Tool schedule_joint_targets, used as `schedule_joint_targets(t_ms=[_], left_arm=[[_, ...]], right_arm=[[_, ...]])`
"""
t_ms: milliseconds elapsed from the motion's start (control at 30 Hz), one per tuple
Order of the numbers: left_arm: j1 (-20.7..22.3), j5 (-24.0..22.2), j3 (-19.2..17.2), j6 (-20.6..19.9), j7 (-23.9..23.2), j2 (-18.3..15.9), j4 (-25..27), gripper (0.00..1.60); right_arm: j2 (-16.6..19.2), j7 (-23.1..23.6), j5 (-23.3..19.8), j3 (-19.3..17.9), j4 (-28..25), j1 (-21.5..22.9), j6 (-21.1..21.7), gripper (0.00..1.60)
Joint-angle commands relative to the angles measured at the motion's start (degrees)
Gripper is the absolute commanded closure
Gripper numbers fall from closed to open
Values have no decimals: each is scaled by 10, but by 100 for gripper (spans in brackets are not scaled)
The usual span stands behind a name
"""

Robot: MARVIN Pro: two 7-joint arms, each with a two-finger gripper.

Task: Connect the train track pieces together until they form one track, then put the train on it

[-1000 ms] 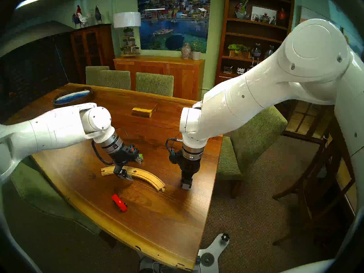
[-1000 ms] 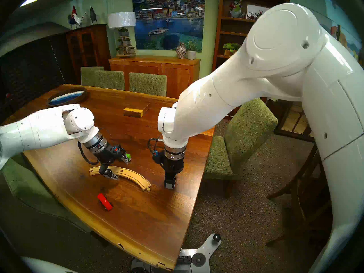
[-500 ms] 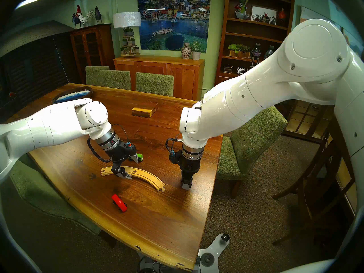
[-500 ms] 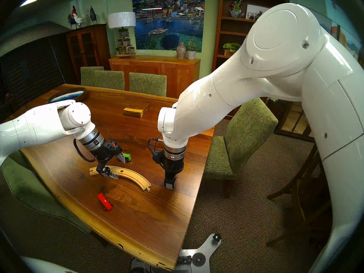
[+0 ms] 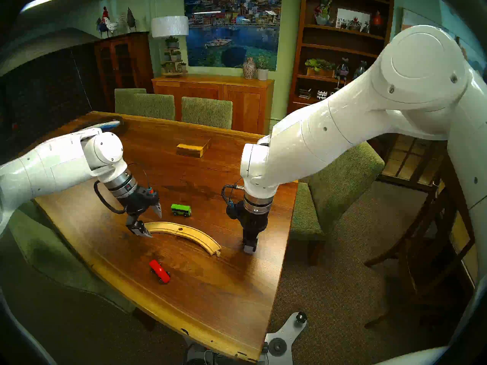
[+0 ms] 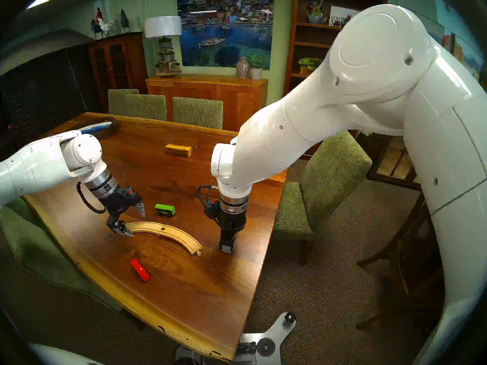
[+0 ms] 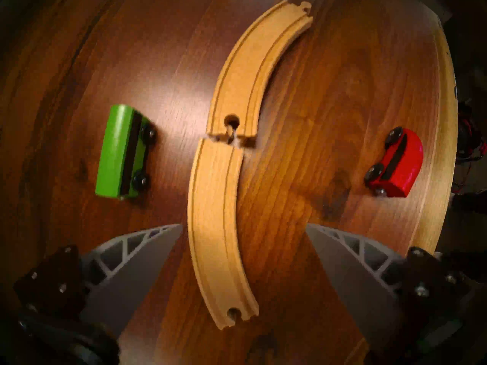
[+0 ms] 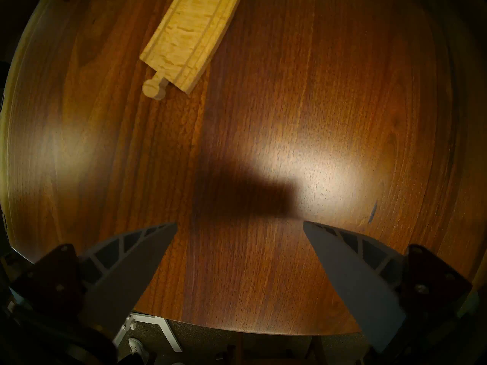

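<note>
Two pale grooved train track pieces lie end to end as one arc, the track (image 5: 189,234) (image 6: 171,232). In the left wrist view the near piece (image 7: 216,225) and the far piece (image 7: 253,61) meet at a seam (image 7: 229,138), their edges slightly out of line. The train stands off the track: the green car (image 5: 181,209) (image 7: 121,151) behind it, the red car (image 5: 159,271) (image 7: 395,163) in front. My left gripper (image 5: 151,222) (image 7: 244,225) hangs open over the arc's left end. My right gripper (image 5: 249,247) (image 8: 239,222) is open just right of the peg end (image 8: 154,88), holding nothing.
A yellow-brown wooden block (image 5: 193,148) lies farther back on the table (image 5: 210,298). A dark oval dish (image 5: 116,124) sits at the back left, partly behind my left arm. Green chairs stand around the table, one (image 5: 340,182) close to my right arm.
My left arm has drawn back to the left along the track, from its middle to its left end, uncovering the green car. The right arm, track and cars have not moved.
</note>
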State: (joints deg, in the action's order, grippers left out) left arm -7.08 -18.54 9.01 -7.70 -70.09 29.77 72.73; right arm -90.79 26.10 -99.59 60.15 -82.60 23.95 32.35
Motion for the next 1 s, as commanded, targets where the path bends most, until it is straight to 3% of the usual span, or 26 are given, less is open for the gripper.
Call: schedule_joint_targets(t_ms=[0,200,333,733,767,800,833,867,900,933,967], left_arm=[[-1,-17,-12,10,10,11,-48,0],[-17,-22,-8,17,27,9,-65,0],[-25,-11,-5,7,62,4,-57,0],[-35,-3,2,10,77,22,-91,0],[-35,-1,3,10,77,23,-92,28],[-35,0,3,11,76,24,-93,72],[-35,1,4,11,74,25,-95,85],[-35,2,4,12,74,26,-96,112],[-36,4,5,13,74,26,-96,127],[-38,4,5,13,75,26,-95,160],[-39,5,5,13,76,26,-94,160]], right_arm=[[3,1,-2,-5,3,13,0,0],[4,1,-2,-5,3,13,1,0],[3,1,-2,-5,3,13,1,0],[3,1,-2,-5,3,13,1,0],[3,1,-2,-5,3,13,1,0],[3,1,-2,-5,3,13,1,0],[4,1,-2,-5,3,13,1,0],[4,1,-2,-5,3,13,1,0],[4,1,-2,-5,3,13,1,0],[4,1,-2,-5,2,13,1,0],[4,1,-2,-5,2,13,1,0]])
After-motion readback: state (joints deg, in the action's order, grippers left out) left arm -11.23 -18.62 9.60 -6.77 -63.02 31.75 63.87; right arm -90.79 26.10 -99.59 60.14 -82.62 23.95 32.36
